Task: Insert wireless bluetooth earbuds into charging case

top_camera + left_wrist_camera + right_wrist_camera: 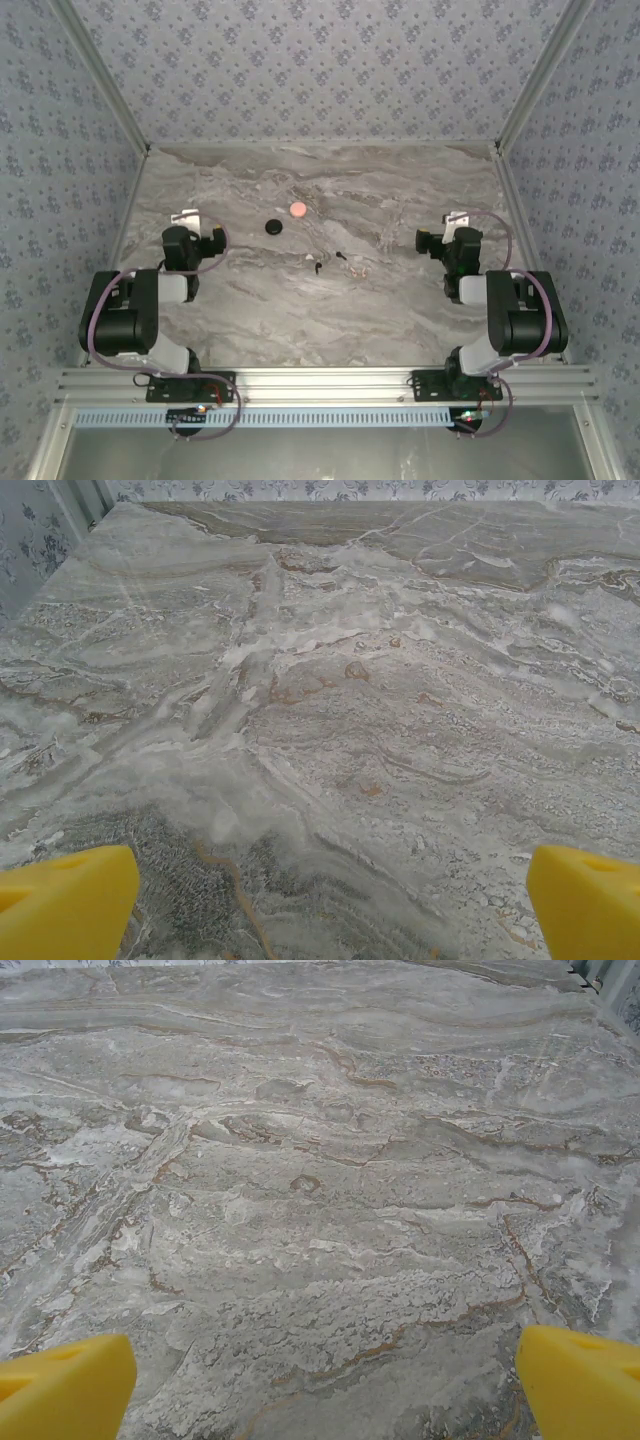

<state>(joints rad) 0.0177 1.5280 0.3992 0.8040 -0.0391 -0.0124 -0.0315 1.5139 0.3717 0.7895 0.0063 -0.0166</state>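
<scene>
Two tiny black earbuds lie on the marble table near its middle, one point(318, 266) slightly left of and nearer than the other point(341, 255). Beyond them to the left lie a round black disc point(272, 227) and a round pink disc point(298, 209); I cannot tell which of them belongs to the charging case. My left gripper point(193, 236) point(330, 910) hovers at the table's left, open, with bare marble between its yellow fingertips point(65, 905). My right gripper point(448, 238) point(325, 1390) hovers at the right, open as well, fingertips point(580, 1385) wide apart.
The marble table point(400, 190) is walled by patterned panels at the back and both sides. An aluminium rail point(320, 380) runs along the near edge, where both arm bases are bolted. Bare table lies between the two grippers and the earbuds.
</scene>
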